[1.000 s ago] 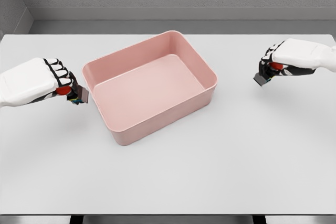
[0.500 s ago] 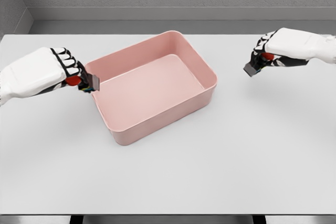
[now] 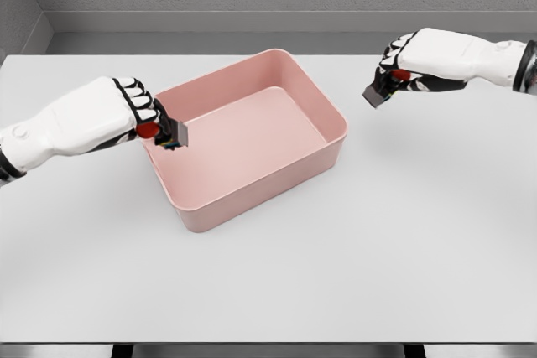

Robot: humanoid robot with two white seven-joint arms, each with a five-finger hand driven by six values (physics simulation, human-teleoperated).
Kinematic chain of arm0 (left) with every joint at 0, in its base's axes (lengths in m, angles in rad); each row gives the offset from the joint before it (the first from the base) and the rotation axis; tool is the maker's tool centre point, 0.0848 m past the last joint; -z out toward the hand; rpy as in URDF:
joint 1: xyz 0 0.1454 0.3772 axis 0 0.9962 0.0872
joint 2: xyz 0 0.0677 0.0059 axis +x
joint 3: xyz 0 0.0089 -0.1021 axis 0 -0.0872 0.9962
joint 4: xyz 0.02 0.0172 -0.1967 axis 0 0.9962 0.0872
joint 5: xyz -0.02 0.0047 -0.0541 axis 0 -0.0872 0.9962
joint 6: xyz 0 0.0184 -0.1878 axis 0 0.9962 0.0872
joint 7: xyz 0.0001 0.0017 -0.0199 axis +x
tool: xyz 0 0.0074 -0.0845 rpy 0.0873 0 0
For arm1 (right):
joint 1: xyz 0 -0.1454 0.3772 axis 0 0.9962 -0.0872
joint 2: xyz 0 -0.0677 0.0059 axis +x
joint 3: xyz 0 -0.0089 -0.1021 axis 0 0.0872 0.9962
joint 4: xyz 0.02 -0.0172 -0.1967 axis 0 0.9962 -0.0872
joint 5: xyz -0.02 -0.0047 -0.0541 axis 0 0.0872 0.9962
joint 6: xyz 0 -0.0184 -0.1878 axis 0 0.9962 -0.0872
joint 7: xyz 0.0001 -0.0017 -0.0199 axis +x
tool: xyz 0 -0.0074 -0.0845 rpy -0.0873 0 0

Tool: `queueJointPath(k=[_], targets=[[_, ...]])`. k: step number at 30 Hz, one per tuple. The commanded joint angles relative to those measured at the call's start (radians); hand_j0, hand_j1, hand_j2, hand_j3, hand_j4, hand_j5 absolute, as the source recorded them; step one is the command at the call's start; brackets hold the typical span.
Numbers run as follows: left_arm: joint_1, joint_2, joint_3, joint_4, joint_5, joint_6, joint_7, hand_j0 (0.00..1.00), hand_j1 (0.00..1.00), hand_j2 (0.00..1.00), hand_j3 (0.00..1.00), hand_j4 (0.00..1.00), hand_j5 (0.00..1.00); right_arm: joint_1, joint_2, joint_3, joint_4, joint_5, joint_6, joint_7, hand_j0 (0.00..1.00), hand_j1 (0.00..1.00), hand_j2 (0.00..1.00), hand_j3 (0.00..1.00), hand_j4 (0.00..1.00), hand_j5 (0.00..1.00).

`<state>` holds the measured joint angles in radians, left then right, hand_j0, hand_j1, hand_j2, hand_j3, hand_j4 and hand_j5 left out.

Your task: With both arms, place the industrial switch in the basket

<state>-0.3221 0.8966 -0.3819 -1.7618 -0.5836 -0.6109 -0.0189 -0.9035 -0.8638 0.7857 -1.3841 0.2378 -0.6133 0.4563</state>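
The left hand grips one industrial switch, its fingers curled round it, holding it just over the left rim of the pink basket on the white table. Farther back, the right hand clasps a second switch in the air, right of the basket and apart from it.

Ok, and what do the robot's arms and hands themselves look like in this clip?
Both arms are smooth, glossy white shells. The left hand and right hand each have a white back and white finger segments with black joints between them. A dark band shows on the right arm by the picture's edge, and another on the left arm. No cables or markings are visible.
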Motion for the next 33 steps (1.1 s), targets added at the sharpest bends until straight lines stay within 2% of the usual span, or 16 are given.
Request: queueJointPath(k=[1, 3, 4, 5, 7, 8, 15, 20, 24, 27, 31, 33], targets=[[0.0, -0.028, -0.009, 0.007, -0.001, 0.0, -0.012, 0.45, 0.45, 0.45, 0.45, 0.45, 0.45, 0.0, 0.019, 0.0, -0.001, -0.006, 0.002, -0.001, 0.48, 0.48, 0.48, 0.48, 0.48, 0.48], [-0.021, -0.048, -0.02, 0.021, -0.004, 0.0, -0.013, 0.46, 0.46, 0.46, 0.46, 0.46, 0.46, -0.002, 0.028, 0.001, -0.003, -0.006, 0.002, -0.001, 0.48, 0.48, 0.48, 0.48, 0.48, 0.48], [-0.055, -0.073, -0.057, 0.047, -0.004, 0.0, -0.013, 0.46, 0.46, 0.46, 0.46, 0.46, 0.46, -0.005, 0.04, 0.001, -0.009, -0.006, 0.002, -0.001, 0.48, 0.48, 0.48, 0.48, 0.48, 0.48], [-0.069, -0.077, -0.066, 0.059, -0.004, 0.0, -0.015, 0.46, 0.46, 0.46, 0.46, 0.46, 0.46, -0.006, 0.042, 0.001, -0.009, -0.006, 0.002, -0.001, 0.48, 0.48, 0.48, 0.48, 0.48, 0.48], [-0.08, -0.11, -0.069, 0.073, -0.004, 0.0, -0.041, 0.46, 0.46, 0.46, 0.46, 0.46, 0.46, -0.012, 0.052, 0.001, -0.009, -0.006, 0.002, -0.001, 0.48, 0.48, 0.48, 0.48, 0.48, 0.48], [-0.083, -0.12, -0.094, 0.076, -0.005, 0.0, -0.049, 0.46, 0.46, 0.46, 0.46, 0.46, 0.46, -0.012, 0.057, 0.001, -0.009, -0.006, 0.002, -0.001, 0.48, 0.48, 0.48, 0.48, 0.48, 0.48], [-0.137, -0.199, -0.132, 0.17, -0.058, 0.0, -0.05, 0.47, 0.47, 0.47, 0.47, 0.47, 0.47, -0.029, 0.081, 0.001, -0.046, -0.006, 0.002, -0.001, 0.48, 0.48, 0.48, 0.48, 0.48, 0.48], [-0.147, -0.208, -0.132, 0.206, -0.062, 0.0, -0.05, 0.47, 0.47, 0.47, 0.47, 0.47, 0.47, -0.046, 0.134, 0.009, -0.055, -0.005, 0.002, 0.002, 0.48, 0.48, 0.48, 0.48, 0.48, 0.48], [-0.147, -0.209, -0.13, 0.232, -0.073, 0.0, -0.05, 0.5, 0.5, 0.5, 0.5, 0.5, 0.5, -0.048, 0.151, 0.012, -0.062, -0.006, 0.002, 0.002, 0.48, 0.48, 0.48, 0.48, 0.48, 0.48], [-0.156, -0.216, -0.13, 0.251, -0.085, 0.0, -0.05, 0.66, 0.66, 0.66, 0.66, 0.66, 0.66, -0.048, 0.161, 0.014, -0.072, -0.005, 0.002, 0.005, 0.48, 0.48, 0.48, 0.48, 0.48, 0.48], [-0.155, -0.216, -0.13, 0.249, -0.082, 0.0, -0.049, 1.0, 1.0, 1.0, 1.0, 1.0, 1.0, -0.049, 0.175, 0.02, -0.081, -0.005, 0.002, 0.008, 0.48, 0.48, 0.48, 0.48, 0.48, 0.48], [-0.155, -0.212, -0.129, 0.249, -0.081, 0.0, -0.047, 1.0, 1.0, 1.0, 1.0, 1.0, 1.0, -0.055, 0.189, 0.02, -0.081, -0.005, 0.002, 0.008, 0.49, 0.49, 0.49, 0.49, 0.49, 0.49]])
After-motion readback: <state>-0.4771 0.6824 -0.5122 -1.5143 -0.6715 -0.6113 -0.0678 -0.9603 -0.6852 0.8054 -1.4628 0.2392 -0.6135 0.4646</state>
